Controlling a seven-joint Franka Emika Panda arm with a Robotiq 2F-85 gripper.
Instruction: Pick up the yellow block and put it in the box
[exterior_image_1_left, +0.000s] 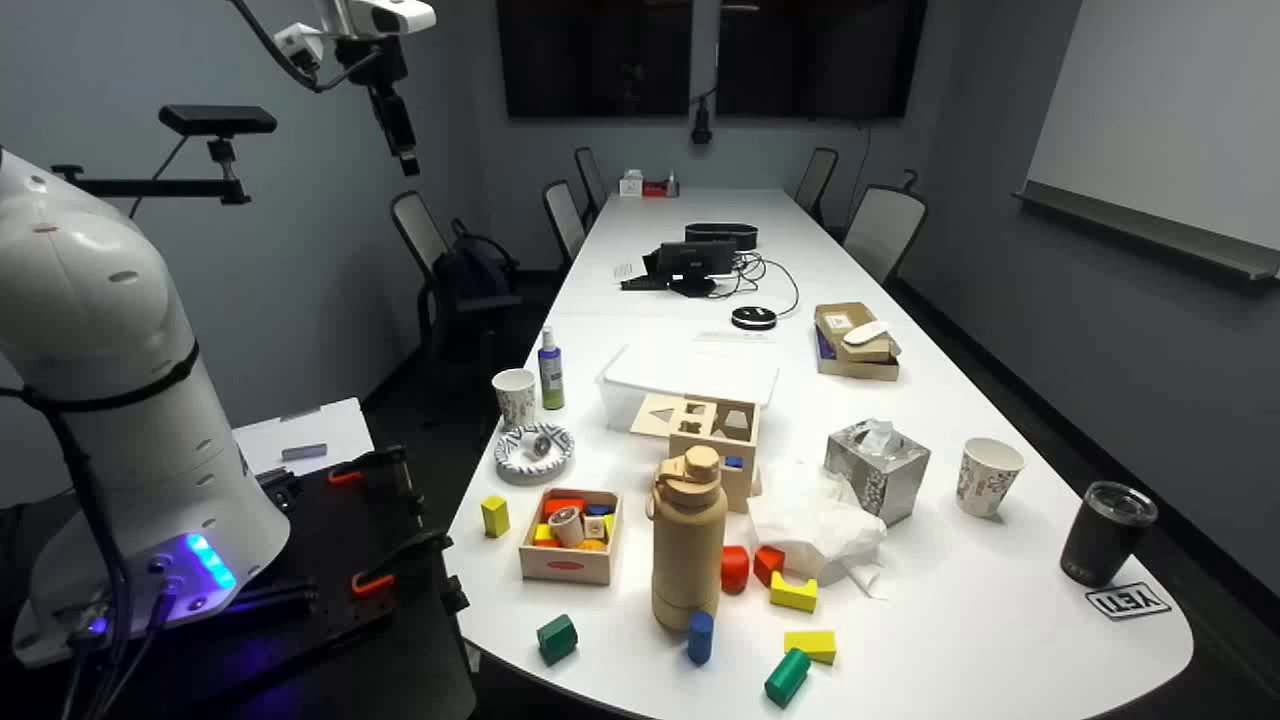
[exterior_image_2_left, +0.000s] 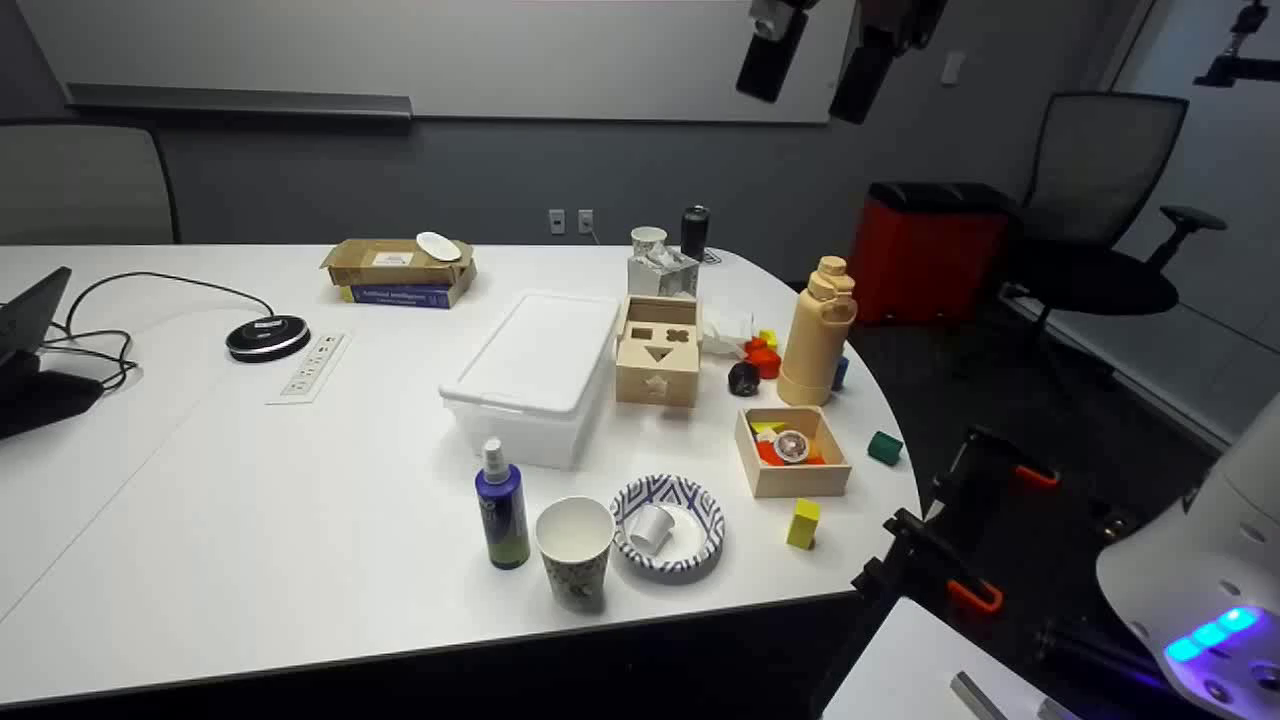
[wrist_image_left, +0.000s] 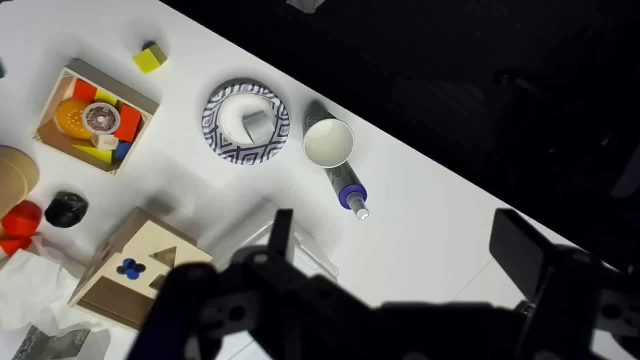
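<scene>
A yellow block (exterior_image_1_left: 495, 516) stands upright by itself near the table edge; it also shows in an exterior view (exterior_image_2_left: 803, 524) and at the upper left of the wrist view (wrist_image_left: 150, 59). The box (exterior_image_1_left: 739, 490) is light natural wood with shaped holes in its top panel and an open compartment beside it; it also shows in an exterior view (exterior_image_2_left: 640, 380) and the wrist view (wrist_image_left: 192, 255). My gripper (wrist_image_left: 395, 215) is open with nothing between its fingers. It hangs high above the table, apart from the block and box, as an exterior view (exterior_image_2_left: 804, 98) shows.
A smaller wooden box of coloured blocks (exterior_image_1_left: 565, 568) stands beside the yellow block. A patterned bowl (exterior_image_2_left: 700, 500), paper cup (exterior_image_2_left: 575, 570), spray bottle (exterior_image_2_left: 502, 520), lidded plastic bin (exterior_image_2_left: 540, 350) and tall tan bottle (exterior_image_1_left: 688, 545) are near. Other yellow pieces (exterior_image_1_left: 810, 645) lie beyond the bottle.
</scene>
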